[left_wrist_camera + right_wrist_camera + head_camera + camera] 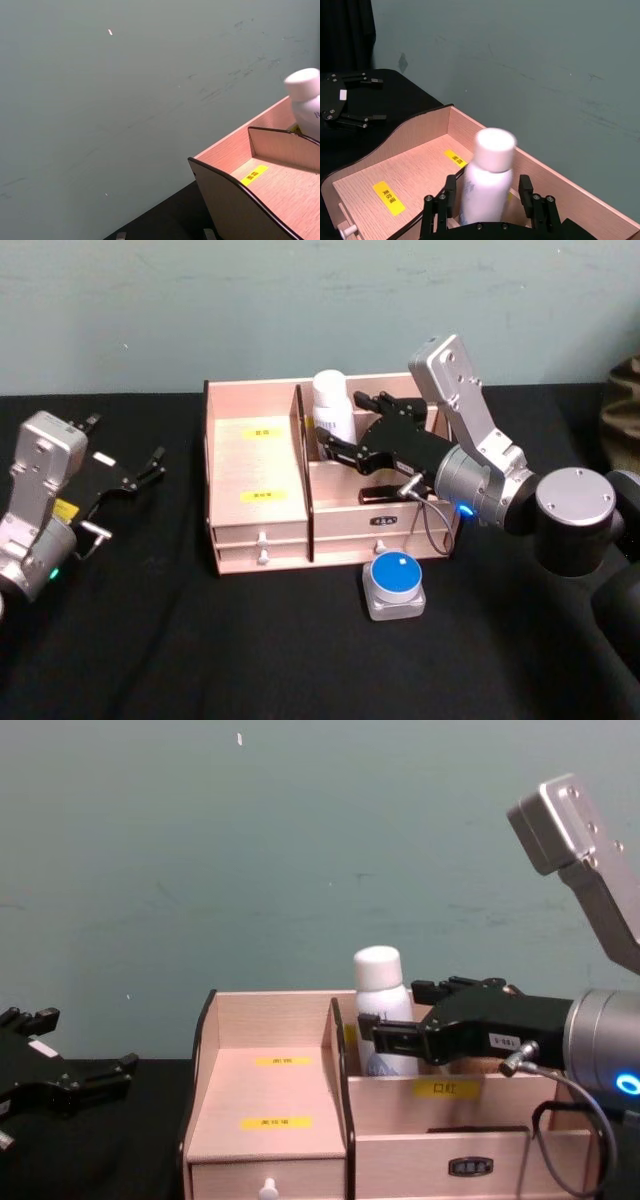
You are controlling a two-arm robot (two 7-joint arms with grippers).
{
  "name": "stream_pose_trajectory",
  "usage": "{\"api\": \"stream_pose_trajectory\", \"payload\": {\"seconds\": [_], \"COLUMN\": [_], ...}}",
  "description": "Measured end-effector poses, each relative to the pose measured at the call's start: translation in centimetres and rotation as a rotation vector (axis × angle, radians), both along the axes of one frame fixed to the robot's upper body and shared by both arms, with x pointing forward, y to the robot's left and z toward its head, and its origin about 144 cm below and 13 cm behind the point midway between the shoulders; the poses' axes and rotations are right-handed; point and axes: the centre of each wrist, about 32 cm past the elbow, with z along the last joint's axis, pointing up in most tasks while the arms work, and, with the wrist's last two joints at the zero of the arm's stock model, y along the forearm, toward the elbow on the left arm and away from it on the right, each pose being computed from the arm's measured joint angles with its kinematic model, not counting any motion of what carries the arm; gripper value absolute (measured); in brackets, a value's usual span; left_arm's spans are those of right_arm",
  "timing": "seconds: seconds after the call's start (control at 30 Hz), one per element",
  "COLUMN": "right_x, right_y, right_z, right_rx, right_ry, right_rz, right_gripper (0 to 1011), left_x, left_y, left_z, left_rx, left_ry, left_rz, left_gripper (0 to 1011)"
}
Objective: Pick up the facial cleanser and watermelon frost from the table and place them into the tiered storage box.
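Upright in the rear right compartment of the light wooden tiered storage box [250, 455] stands the facial cleanser [331, 405], a tall white cylindrical bottle with a rounded white cap. It is just beside the box's dark-edged centre divider, and its base is hidden behind the lower front partition. The right gripper [340, 423] reaches in over the right side of the box. Its black fingers [450, 192] are spread to either side of the bottle with a gap showing on each side, so the claw is released rather than clamped.

The watermelon frost [393, 585], a squat frosted glass jar with a round bright blue lid, sits on the black table [200, 640] just in front of the box's right-hand drawer and apart from it. It is below the right arm, and nothing lies between the jar and the box.

The box's left half is a stepped open shelf with yellow labels [262, 495] above drawers with a small white knob [262, 538].

The left gripper [122, 445] hovers over the table well left of the box, with its fingers apart and holding nothing. A pale teal wall [300, 300] rises behind.
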Motion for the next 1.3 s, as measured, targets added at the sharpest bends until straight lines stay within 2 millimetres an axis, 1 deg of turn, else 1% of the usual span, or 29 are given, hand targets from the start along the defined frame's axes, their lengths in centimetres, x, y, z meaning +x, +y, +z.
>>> {"api": "stream_pose_trajectory", "payload": {"seconds": [0.03, 0.1, 0.2, 0.27, 0.33, 0.53, 0.63, 0.67, 0.83, 0.87, 0.97, 1.0, 1.07, 1.1, 1.17, 1.2, 1.3], "right_x": [0.0, 0.0, -0.1, -0.2, -0.2, -0.6, -1.3, -1.3, -3.4, -4.3, -5.6, -6.5, -7.5, -8.5, -9.4, -10.4, -11.9], "right_y": [0.0, 0.0, -0.1, -0.1, -0.1, -0.4, -0.5, -0.5, -0.6, -0.6, -0.7, -0.8, -0.9, -1.0, -1.1, -1.2, -1.3], "right_z": [0.0, 0.0, 0.0, 0.1, 0.2, 1.2, 2.3, 2.3, 3.8, 4.2, 4.7, 4.9, 5.1, 5.2, 5.3, 5.3, 5.2], "right_rx": [0.000, 0.002, 0.008, 0.015, 0.021, 0.036, 0.029, 0.029, 0.002, -0.008, -0.022, -0.032, -0.042, -0.050, -0.057, -0.067, -0.081], "right_ry": [0.000, -0.002, -0.009, -0.016, -0.022, -0.055, -0.065, -0.065, -0.064, -0.065, -0.062, -0.059, -0.054, -0.048, -0.043, -0.034, -0.014], "right_rz": [0.000, -0.001, -0.005, -0.008, -0.009, -0.005, 0.003, 0.003, 0.015, 0.017, 0.022, 0.022, 0.022, 0.019, 0.014, 0.006, -0.013], "right_gripper": [781, 873, 922, 983, 1002, 1003, 1002, 1002, 1003, 1003, 1002, 1002, 1002, 1002, 1002, 1002, 1002], "left_x": [0.0, 0.0, 0.0, 0.0, 0.0, 0.0, 0.0, 0.0, 0.0, 0.0, 0.0, 0.0, 0.0, 0.0, 0.0, 0.0, 0.0], "left_y": [0.0, 0.0, 0.0, 0.0, 0.0, 0.0, 0.0, 0.0, 0.0, 0.0, 0.0, 0.0, 0.0, 0.0, 0.0, 0.0, 0.0], "left_z": [0.0, 0.0, 0.0, 0.0, 0.0, 0.0, 0.0, 0.0, 0.0, 0.0, 0.0, 0.0, 0.0, 0.0, 0.0, 0.0, 0.0], "left_rx": [0.000, 0.000, 0.000, 0.000, 0.000, 0.000, 0.000, 0.000, 0.000, 0.000, 0.000, 0.000, 0.000, 0.000, 0.000, 0.000, 0.000], "left_ry": [0.000, 0.000, 0.000, 0.000, 0.000, 0.000, 0.000, 0.000, 0.000, 0.000, 0.000, 0.000, 0.000, 0.000, 0.000, 0.000, 0.000], "left_rz": [0.000, 0.000, 0.000, 0.000, 0.000, 0.000, 0.000, 0.000, 0.000, 0.000, 0.000, 0.000, 0.000, 0.000, 0.000, 0.000, 0.000], "left_gripper": [1001, 1001, 1001, 1001, 1001, 1001, 1001, 1001, 1001, 1001, 1001, 1001, 1001, 1001, 1001, 1001, 1001]}}
